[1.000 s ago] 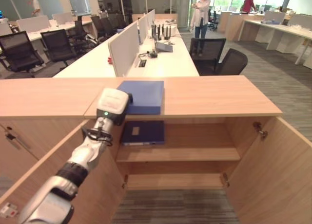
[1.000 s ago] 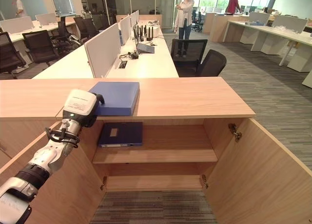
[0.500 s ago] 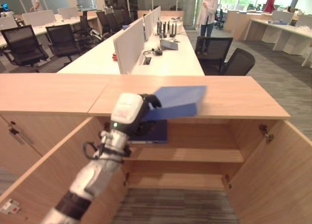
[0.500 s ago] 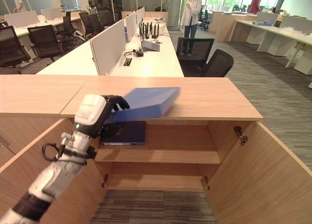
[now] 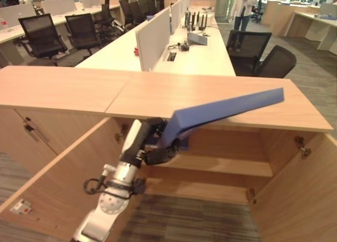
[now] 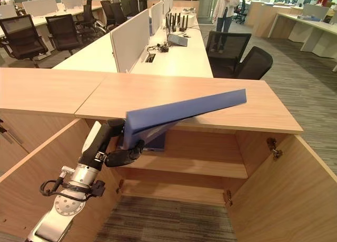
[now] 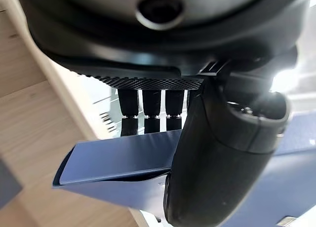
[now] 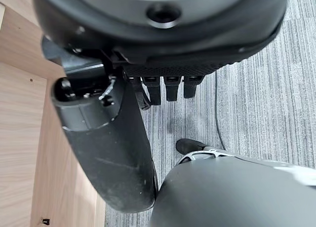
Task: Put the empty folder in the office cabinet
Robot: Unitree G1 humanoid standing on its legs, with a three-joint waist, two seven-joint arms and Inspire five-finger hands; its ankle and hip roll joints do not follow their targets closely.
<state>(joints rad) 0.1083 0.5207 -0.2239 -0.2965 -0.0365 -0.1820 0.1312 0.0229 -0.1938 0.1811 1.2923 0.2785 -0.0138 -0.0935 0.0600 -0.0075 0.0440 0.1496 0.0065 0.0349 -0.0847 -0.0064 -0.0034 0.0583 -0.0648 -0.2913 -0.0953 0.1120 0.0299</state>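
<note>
We have lifted the blue folder [image 5: 226, 111] off the cabinet's worktop [image 5: 68, 87], where it lay flat a second ago. It now tilts in the air before the open cabinet [image 5: 295, 184]. The left hand [image 5: 158, 147] pinches its lower end between curled fingers [image 7: 150, 104] and thumb. The right hand [image 8: 106, 143] hangs relaxed and empty over the carpet. Insertion onto a shelf [image 5: 221, 165] remains. We can read no writing.

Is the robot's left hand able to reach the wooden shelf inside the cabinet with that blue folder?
Probably yes: the left hand grips the blue folder by the open cabinet's shelf, doors open.
</note>
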